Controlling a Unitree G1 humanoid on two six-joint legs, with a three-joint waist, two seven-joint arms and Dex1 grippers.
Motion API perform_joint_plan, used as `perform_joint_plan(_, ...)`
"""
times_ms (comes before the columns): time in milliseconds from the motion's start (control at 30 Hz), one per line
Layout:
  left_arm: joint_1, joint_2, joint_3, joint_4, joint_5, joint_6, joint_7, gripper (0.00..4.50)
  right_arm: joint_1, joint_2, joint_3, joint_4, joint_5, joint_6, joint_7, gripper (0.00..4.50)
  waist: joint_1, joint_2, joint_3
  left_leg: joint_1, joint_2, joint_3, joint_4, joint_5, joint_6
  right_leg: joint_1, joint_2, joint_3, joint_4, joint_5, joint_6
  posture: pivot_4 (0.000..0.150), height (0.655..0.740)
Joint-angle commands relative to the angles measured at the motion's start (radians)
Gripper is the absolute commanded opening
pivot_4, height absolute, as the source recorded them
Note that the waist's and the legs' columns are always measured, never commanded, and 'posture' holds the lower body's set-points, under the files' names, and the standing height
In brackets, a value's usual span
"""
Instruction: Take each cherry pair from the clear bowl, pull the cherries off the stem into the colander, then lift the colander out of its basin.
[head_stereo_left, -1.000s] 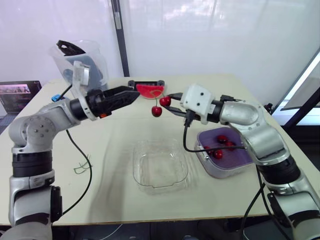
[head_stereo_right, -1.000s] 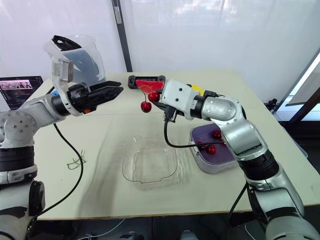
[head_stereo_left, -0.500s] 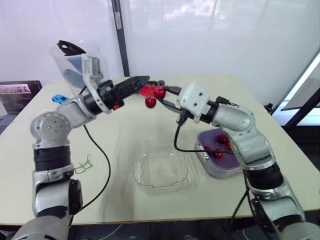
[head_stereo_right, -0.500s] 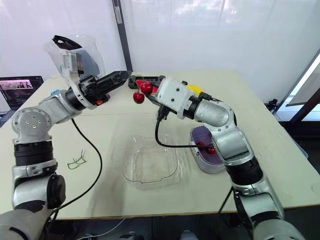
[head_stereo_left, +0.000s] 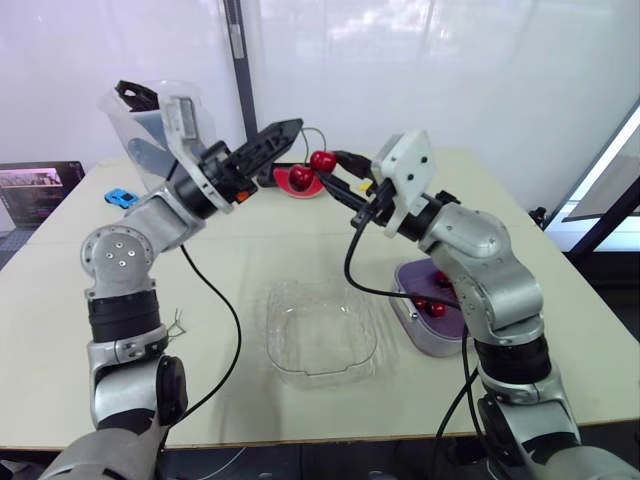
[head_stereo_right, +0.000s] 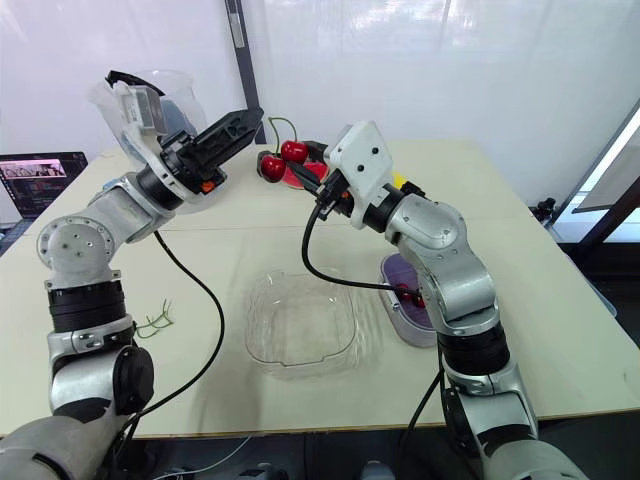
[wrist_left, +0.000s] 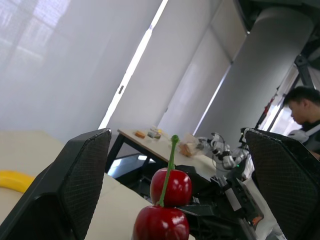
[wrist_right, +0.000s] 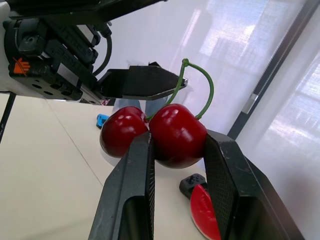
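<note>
Pinching cherry pair (wrist_right: 152, 134), right gripper (wrist_right: 178, 144)

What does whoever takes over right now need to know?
Right gripper: shut on one cherry of the cherry pair, held up above the table.
Left gripper: open around the stem, not yet closed.
Clear bowl looks empty; colander sits in its basin with several cherries.
To do: pull this pair apart over the colander, then lift the colander out.
</note>
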Motion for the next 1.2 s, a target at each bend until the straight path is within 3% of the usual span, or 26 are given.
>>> perform_joint_plan(33,-0.032,-0.011,-0.006,-0.032,-0.020,-0.015,0.017,3.63,-0.009,0.004,0.005,-0.048,0.007,-0.019,-0.002,1.11,0.000,0.000,0.000,0.000,0.000,0.000,0.000,0.000,0.000,0.000,0.000,0.000,0.000,0.000,0.000,0.150,0.7400)
perform_joint_plan(133,-0.040,-0.028,-0.008,-0.036,-0.020,-0.025,0.030,2.16,-0.008,0.004,0.013,-0.052,0.007,-0.016,0.000,1.11,0.000,0.000,0.000,0.000,0.000,0.000,0.000,0.000,0.000,0.000,0.000,0.000,0.000,0.000,0.000,0.150,0.7400)
perform_joint_plan(500,-0.046,-0.053,-0.035,-0.041,-0.007,-0.052,0.059,2.16,-0.015,0.000,0.031,-0.054,0.007,-0.014,0.004,1.11,0.000,0.000,0.000,0.000,0.000,0.000,0.000,0.000,0.000,0.000,0.000,0.000,0.000,0.000,0.000,0.150,0.7400)
perform_joint_plan(600,-0.040,-0.059,-0.031,-0.046,-0.017,-0.054,0.074,1.26,-0.016,-0.001,0.032,-0.053,0.006,-0.015,0.006,1.11,0.001,0.000,0.000,0.000,0.000,0.000,0.000,0.000,0.000,0.000,0.000,0.000,0.000,0.000,0.000,0.150,0.7400)
perform_joint_plan(667,-0.039,-0.059,-0.028,-0.049,-0.024,-0.054,0.077,0.30,-0.015,-0.004,0.033,-0.052,0.005,-0.015,0.008,1.11,0.001,0.000,0.000,0.000,0.000,0.000,0.000,0.000,0.000,0.000,0.000,0.000,0.000,0.000,0.000,0.150,0.7400)
perform_joint_plan(700,-0.039,-0.058,-0.026,-0.049,-0.026,-0.054,0.077,0.04,-0.013,-0.005,0.034,-0.051,0.005,-0.015,0.009,1.11,0.001,0.000,0.000,0.000,0.000,0.000,0.000,0.000,0.000,0.000,0.000,0.000,0.000,0.000,0.000,0.150,0.7400)
perform_joint_plan(967,-0.017,-0.036,-0.041,-0.053,-0.007,-0.052,0.057,0.04,-0.009,0.006,0.010,-0.051,0.044,0.006,0.017,1.11,0.000,0.000,0.000,0.000,0.000,0.000,0.000,0.000,0.000,0.000,0.000,0.000,0.000,0.000,0.000,0.150,0.7400)
perform_joint_plan(1000,-0.018,-0.033,-0.043,-0.050,-0.005,-0.053,0.054,0.00,-0.008,0.005,0.002,-0.056,0.060,0.010,0.024,1.95,0.001,0.000,0.000,0.000,0.000,0.000,0.000,0.000,0.000,0.000,0.000,0.000,0.000,0.000,0.000,0.150,0.7400)
perform_joint_plan(1033,-0.020,-0.031,-0.044,-0.046,-0.002,-0.054,0.050,0.00,-0.008,-0.002,-0.003,-0.062,0.070,0.015,0.031,2.25,0.001,0.000,0.000,0.000,0.000,0.000,0.000,0.000,0.000,0.000,0.000,0.000,0.000,0.000,0.000,0.150,0.7400)
perform_joint_plan(1167,-0.026,-0.022,-0.048,-0.036,0.014,-0.065,0.033,0.00,0.000,-0.056,-0.031,-0.089,0.136,0.063,0.088,4.22,0.002,0.000,0.000,0.000,0.000,0.000,0.000,0.000,0.000,0.000,0.000,0.000,0.000,0.000,0.000,0.150,0.7400)
perform_joint_plan(1200,-0.027,-0.019,-0.050,-0.037,0.020,-0.069,0.027,0.00,0.011,-0.091,-0.035,-0.101,0.154,0.074,0.127,4.45,0.003,0.000,0.000,0.000,0.000,0.000,0.000,0.000,0.000,0.000,0.000,0.000,-0.001,0.000,0.000,0.150,0.7400)
